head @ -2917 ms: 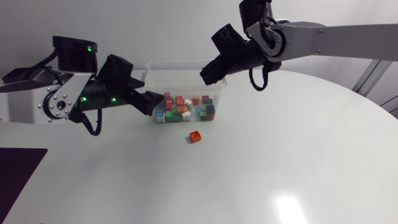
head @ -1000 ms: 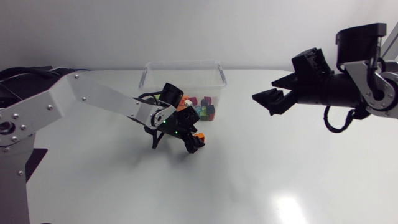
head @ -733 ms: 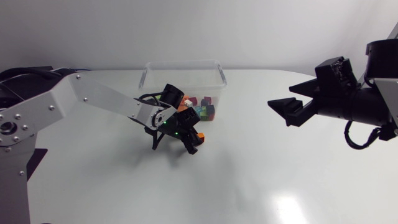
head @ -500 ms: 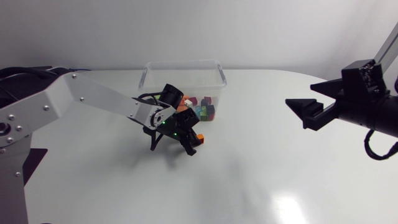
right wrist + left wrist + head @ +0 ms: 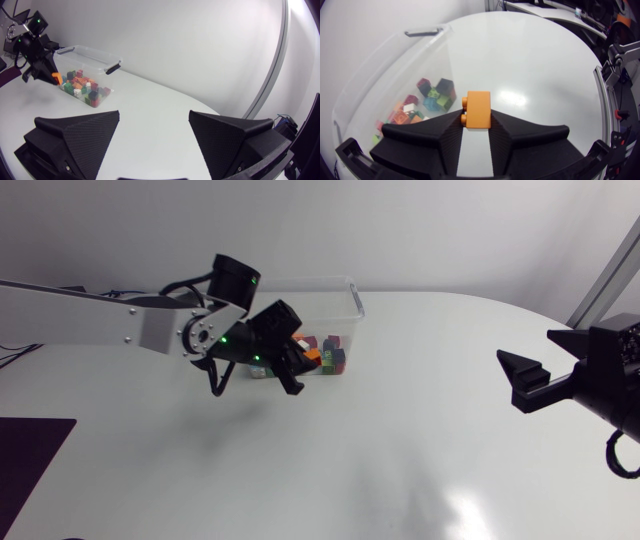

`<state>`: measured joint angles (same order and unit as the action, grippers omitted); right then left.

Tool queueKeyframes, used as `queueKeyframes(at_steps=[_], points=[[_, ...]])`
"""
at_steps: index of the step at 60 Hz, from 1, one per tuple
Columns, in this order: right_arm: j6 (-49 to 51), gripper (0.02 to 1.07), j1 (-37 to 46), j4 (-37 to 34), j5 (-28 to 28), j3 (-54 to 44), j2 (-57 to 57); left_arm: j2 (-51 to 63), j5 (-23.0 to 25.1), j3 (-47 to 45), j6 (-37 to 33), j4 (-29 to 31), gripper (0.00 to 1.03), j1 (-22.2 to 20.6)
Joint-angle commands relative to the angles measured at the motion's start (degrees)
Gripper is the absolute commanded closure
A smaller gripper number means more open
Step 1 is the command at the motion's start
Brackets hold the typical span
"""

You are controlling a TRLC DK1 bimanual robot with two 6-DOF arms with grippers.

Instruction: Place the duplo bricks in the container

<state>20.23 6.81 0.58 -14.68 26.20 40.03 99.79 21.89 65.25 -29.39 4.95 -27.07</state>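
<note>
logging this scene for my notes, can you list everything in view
orange brick: one, orange, gripped between the left hand's fingers, close by the container
other bricks: too many to count, mixed colours, inside the container
container: one, clear plastic, far side of the table
table: one, white
left hand: black, shut on the orange brick
right hand: black, open, empty, well away from the container

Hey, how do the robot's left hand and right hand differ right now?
The left hand is shut on an orange brick, while the right hand is open and holds nothing. The left hand is close beside the container of bricks, and the right hand is far from it. Both are matte black, with two broad wedge-shaped fingers.
</note>
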Motion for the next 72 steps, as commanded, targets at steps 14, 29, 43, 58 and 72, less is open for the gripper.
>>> queueKeyframes(at_steps=[14,29,43,58,72], points=[[-0.80,0.07,0.40,6.19,3.60,-8.27,-4.61,-6.45,-0.18,0.05,10.67,-8.11,0.91,6.06],[-0.19,0.07,-0.04,10.32,6.50,-14.24,-9.62,-3.64,-7.74,1.37,18.40,-19.01,0.91,8.88],[0.60,0.07,0.05,13.83,8.26,-19.16,-12.96,0.76,-12.40,3.21,20.86,-24.46,0.91,9.58],[1.48,0.07,0.05,9.35,9.93,-21.36,-22.10,6.21,-15.21,7.78,21.92,-26.22,0.91,10.02],[1.83,0.07,0.05,8.12,11.34,-22.42,-24.39,12.10,-17.06,12.35,21.65,-26.48,0.89,10.90]])
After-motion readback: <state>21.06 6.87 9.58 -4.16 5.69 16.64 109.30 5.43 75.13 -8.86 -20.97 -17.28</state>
